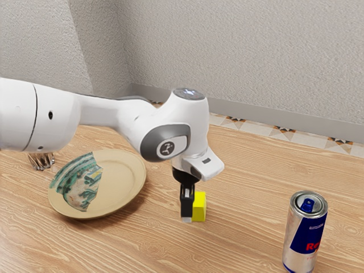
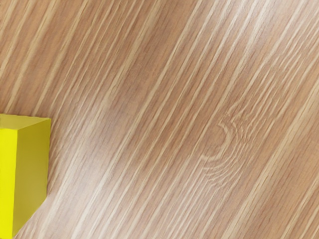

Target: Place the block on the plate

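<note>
In the exterior view, the block [image 1: 199, 206] sits at my gripper's [image 1: 186, 218] three o'clock, plate [image 1: 122, 177] at nine; my grip I can't tell.

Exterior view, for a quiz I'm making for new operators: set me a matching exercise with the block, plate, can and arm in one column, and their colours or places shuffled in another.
1. Block
2. Plate
3. Can
4. Arm

A. Silver and blue
B. White, coming in from the exterior view's left
C. Plain yellow
D. Tan, partly patterned in green

Pairs: 1-C, 2-D, 3-A, 4-B
</note>
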Motion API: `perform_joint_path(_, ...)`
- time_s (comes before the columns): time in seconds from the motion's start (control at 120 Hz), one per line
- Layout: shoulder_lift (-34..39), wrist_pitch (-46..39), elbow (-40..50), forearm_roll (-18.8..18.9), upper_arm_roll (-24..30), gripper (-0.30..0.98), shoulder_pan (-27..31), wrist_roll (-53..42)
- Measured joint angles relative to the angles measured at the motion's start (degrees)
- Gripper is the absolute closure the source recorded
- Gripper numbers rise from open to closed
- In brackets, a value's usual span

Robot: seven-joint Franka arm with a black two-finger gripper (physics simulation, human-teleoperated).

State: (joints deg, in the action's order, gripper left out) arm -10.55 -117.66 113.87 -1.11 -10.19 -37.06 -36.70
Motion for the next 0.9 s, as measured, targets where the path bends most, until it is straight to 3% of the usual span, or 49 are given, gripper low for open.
perform_joint_path(0.9, -17.2, -4.4, -13.9, -0.7, 4.3, 0.00, 12.1, -8.0)
